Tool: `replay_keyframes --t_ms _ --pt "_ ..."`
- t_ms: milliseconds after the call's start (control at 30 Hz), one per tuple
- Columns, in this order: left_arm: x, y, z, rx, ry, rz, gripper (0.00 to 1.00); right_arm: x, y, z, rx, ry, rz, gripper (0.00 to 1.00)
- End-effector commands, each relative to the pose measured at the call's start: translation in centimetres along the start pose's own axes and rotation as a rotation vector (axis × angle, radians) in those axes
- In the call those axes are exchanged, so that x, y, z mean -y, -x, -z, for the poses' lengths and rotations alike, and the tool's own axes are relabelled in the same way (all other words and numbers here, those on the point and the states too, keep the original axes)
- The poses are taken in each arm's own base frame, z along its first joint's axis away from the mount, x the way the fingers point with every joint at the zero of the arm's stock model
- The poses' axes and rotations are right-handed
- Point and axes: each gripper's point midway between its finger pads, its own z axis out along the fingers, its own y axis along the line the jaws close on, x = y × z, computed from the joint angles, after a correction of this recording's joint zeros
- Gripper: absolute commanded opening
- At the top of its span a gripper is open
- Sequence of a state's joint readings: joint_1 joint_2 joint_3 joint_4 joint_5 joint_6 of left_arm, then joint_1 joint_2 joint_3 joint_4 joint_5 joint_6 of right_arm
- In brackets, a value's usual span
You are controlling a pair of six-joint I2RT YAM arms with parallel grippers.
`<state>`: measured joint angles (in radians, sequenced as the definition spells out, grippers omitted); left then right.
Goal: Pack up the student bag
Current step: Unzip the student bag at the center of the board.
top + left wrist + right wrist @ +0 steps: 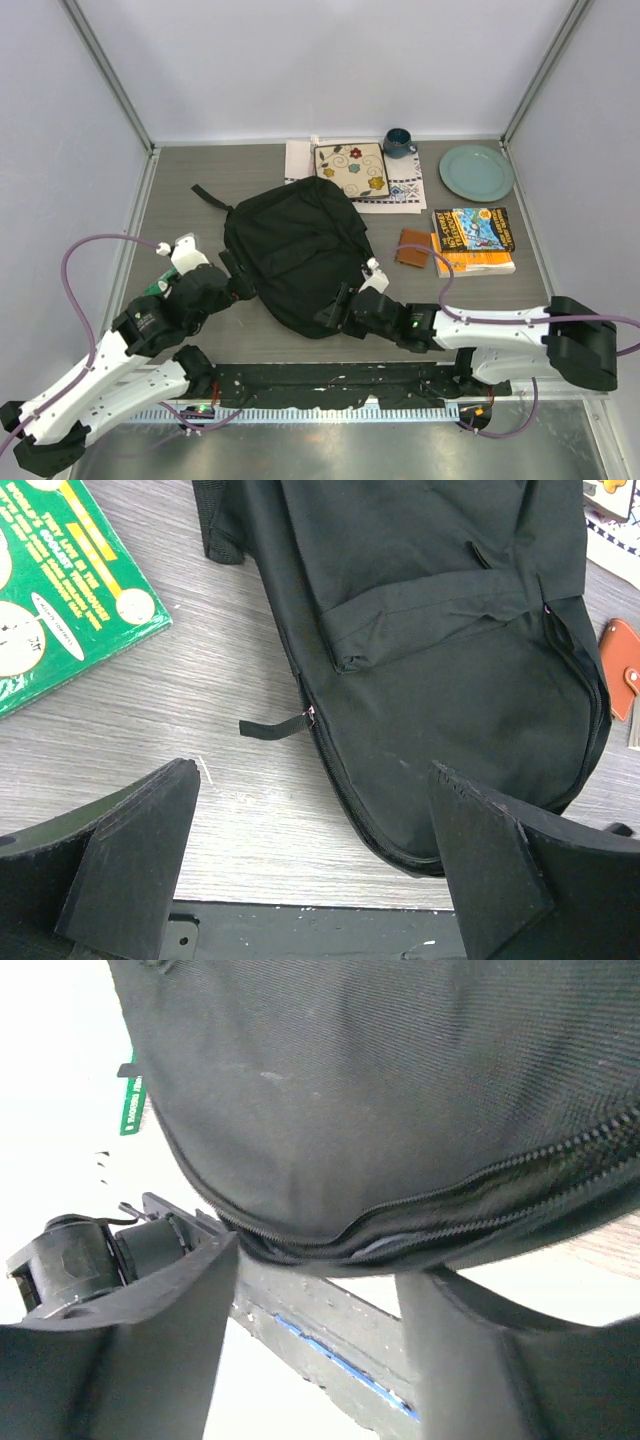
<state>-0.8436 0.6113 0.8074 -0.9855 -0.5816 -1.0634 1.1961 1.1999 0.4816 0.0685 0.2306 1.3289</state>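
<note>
The student bag (295, 250), a large black fabric backpack, lies flat in the middle of the table. My left gripper (238, 283) is at its near left edge. In the left wrist view the left gripper (315, 830) stands wide open over bare wood, with the bag (450, 630) and its zipper pull (275, 725) just beyond the fingers. My right gripper (335, 310) is at the bag's near right edge. In the right wrist view the right gripper (315, 1290) is open with nothing between its fingers. The bag's zipper seam (400, 1235) gapes slightly just past the fingertips, showing grey lining.
A green book (60, 590) lies left of the bag, under my left arm. A brown wallet (413, 248) and stacked books (473, 240) lie to the bag's right. At the back are a floral pad (352, 170) on white cloth, a blue mug (398, 143) and a green plate (477, 172).
</note>
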Motion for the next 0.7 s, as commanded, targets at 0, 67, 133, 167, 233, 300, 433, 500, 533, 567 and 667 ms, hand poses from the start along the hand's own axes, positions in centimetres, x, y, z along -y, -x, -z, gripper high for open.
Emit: replay_keyframes --t_ms 0,67,133,167,233,300,433,500,533,567,667 --pt "0.6 1.2 0.8 0.010 -0.007 -0.021 1.00 -1.7 3.4 3.3 0.135 -0.025 0.190 0.75" --pt "1.0 1.2 0.7 0.005 -0.019 -0.021 1.00 -1.8 5.2 5.2 0.198 -0.052 0.224 0.81" --pt "1.5 1.2 0.5 0.007 -0.033 -0.027 1.00 -0.6 7.7 7.6 0.298 -0.107 0.259 0.84" --pt "1.7 1.2 0.4 0.006 -0.037 -0.033 1.00 -0.6 8.8 8.6 0.343 -0.118 0.256 0.84" --pt "2.6 1.4 0.3 0.005 -0.059 -0.040 1.00 0.8 11.2 11.0 0.458 -0.173 0.244 0.85" --pt "3.8 1.5 0.0 -0.009 -0.076 -0.054 1.00 2.0 12.8 13.0 0.529 -0.208 0.226 0.86" --pt "6.0 0.9 -0.8 -0.053 -0.105 -0.070 1.00 3.2 15.4 15.8 0.657 -0.232 0.186 0.87" --pt "7.3 0.5 -1.4 -0.074 -0.137 -0.075 1.00 3.9 16.2 16.9 0.695 -0.261 0.185 0.88" --pt "7.8 0.2 -1.5 -0.094 -0.153 -0.078 1.00 4.1 16.4 17.4 0.705 -0.264 0.181 0.88" --pt "8.1 0.0 -1.7 -0.103 -0.155 -0.083 1.00 4.2 16.7 17.8 0.715 -0.272 0.181 0.88" --pt "9.2 -0.4 -2.3 -0.124 -0.167 -0.087 1.00 5.6 17.0 18.3 0.717 -0.347 0.213 0.90"
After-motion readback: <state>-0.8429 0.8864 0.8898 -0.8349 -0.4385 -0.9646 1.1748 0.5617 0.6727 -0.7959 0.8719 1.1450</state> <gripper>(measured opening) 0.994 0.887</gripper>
